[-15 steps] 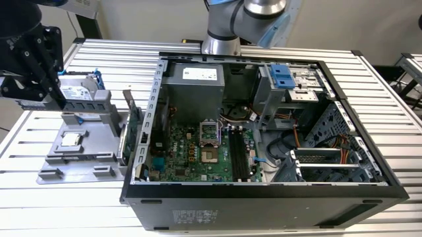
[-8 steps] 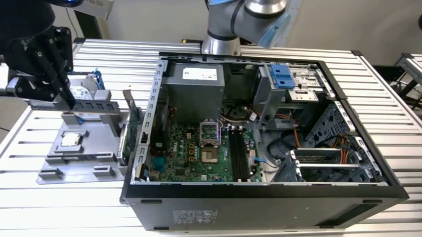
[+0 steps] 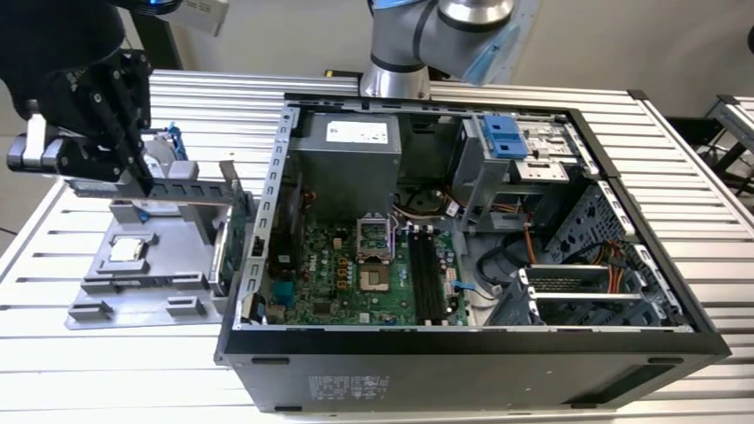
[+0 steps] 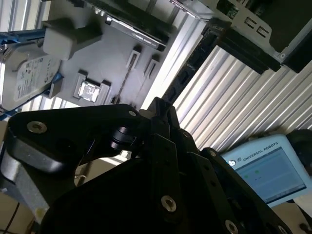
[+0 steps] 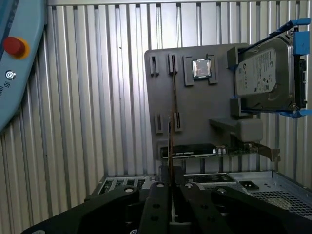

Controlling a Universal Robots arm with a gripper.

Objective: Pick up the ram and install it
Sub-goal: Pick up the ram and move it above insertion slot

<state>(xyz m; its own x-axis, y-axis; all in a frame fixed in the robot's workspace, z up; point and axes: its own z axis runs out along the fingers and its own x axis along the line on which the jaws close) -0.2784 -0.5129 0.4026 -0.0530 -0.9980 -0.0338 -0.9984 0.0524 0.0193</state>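
My black gripper (image 3: 144, 177) hangs above the grey fixture tray (image 3: 177, 243) at the exterior view's left, outside the open computer case (image 3: 471, 344). In both wrist views it is shut on the ram. In the first wrist view the ram (image 5: 171, 141) shows edge-on as a thin dark stick running out from the gripper (image 5: 170, 187). In the second wrist view the ram (image 4: 191, 61) shows its dark flat face with chips, reaching away from the gripper (image 4: 161, 109). The motherboard's black slots (image 3: 426, 274) lie inside the case, well off to the exterior view's right of the gripper.
On the tray sit a small square silver chip (image 5: 201, 68), a hard drive in a blue bracket (image 5: 268, 73) and a green card (image 3: 231, 225) standing by the case wall. A teach pendant (image 4: 268, 170) lies on the ribbed table. The arm's base (image 3: 395, 79) stands behind the case.
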